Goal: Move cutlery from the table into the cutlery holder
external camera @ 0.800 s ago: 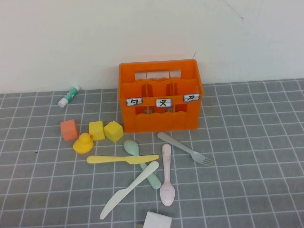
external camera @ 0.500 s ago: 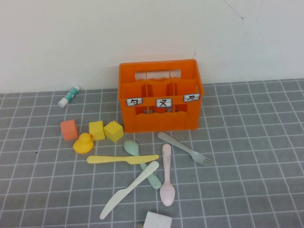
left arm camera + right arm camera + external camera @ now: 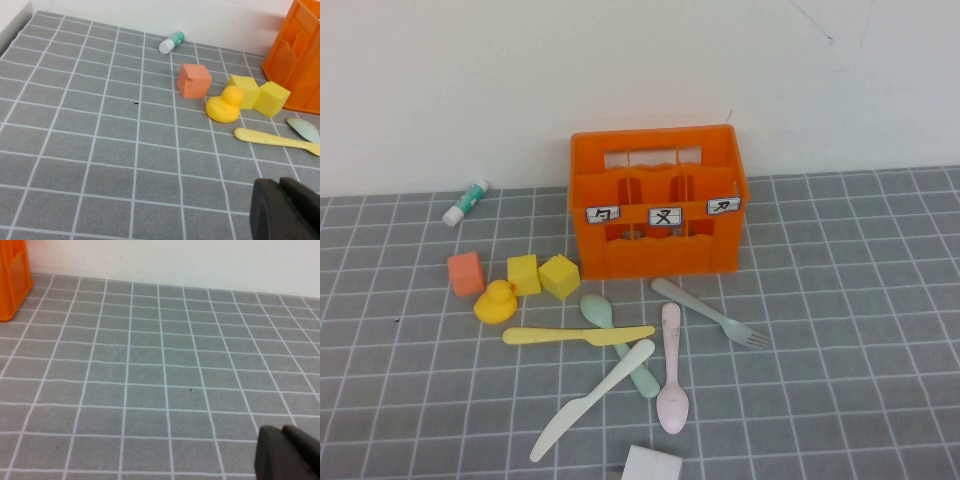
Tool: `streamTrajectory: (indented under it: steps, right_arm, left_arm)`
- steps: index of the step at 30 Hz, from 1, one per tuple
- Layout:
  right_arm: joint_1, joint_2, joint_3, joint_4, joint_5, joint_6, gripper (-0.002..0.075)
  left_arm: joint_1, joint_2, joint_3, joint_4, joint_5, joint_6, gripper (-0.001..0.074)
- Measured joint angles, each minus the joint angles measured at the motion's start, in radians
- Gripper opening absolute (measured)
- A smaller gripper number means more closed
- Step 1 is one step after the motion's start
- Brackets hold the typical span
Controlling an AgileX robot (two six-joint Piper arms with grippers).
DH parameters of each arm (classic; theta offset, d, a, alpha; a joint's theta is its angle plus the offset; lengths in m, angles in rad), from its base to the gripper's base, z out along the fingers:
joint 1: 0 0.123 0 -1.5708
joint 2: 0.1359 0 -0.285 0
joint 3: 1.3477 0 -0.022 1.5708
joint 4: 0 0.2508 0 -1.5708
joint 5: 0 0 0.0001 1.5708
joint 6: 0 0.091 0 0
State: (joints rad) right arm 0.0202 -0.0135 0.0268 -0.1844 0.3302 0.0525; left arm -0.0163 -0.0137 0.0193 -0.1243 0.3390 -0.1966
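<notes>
Grey gridded surface [image 3: 880,330] is stretching out below a plain white wall, with the orange cutlery holder [image 3: 658,205] standing upright at upper centre of the high view, its three labels facing the camera. All five cutlery pieces are lying flat on the surface just below it. The yellow knife [image 3: 578,335] is running nearly horizontally, tip pointing right, crossing over the mint-green spoon [image 3: 618,345], whose bowl is pointing up-left toward the crate. The white knife [image 3: 592,399] is slanting from lower left to upper right. The pink spoon [image 3: 671,368] is lying almost vertically, bowl toward the bottom edge. The grey fork [image 3: 710,312] is angling down-right, tines at lower right.

At left are sitting an orange block [image 3: 465,272], two yellow blocks [image 3: 542,274], a rubber duck [image 3: 496,302] and a small tube [image 3: 466,201].

Left gripper [image 3: 289,210] is hovering low at the lower right of its wrist view, jaws pressed together, holding nothing. Right gripper [image 3: 290,455] is hanging likewise over bare grid, jaws closed and empty.
</notes>
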Motion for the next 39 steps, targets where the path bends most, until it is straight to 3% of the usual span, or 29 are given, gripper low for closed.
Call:
streamTrajectory:
  steps: [25,32,39]
  right_arm:
    - [0.0,0.0,0.0,0.0,0.0,0.0,-0.0003]
    - [0.0,0.0,0.0,0.0,0.0,0.0,-0.0003]
    - [0.0,0.0,0.0,0.0,0.0,0.0,-0.0003]
  left_arm:
    - [0.002,0.0,0.0,-0.022,-0.004,-0.02,-0.0001]
    - [0.002,0.0,0.007,-0.574,-0.084,-0.264,-0.0001]
    - [0.002,0.0,0.009,-0.666,-0.18,-0.254,-0.0001]
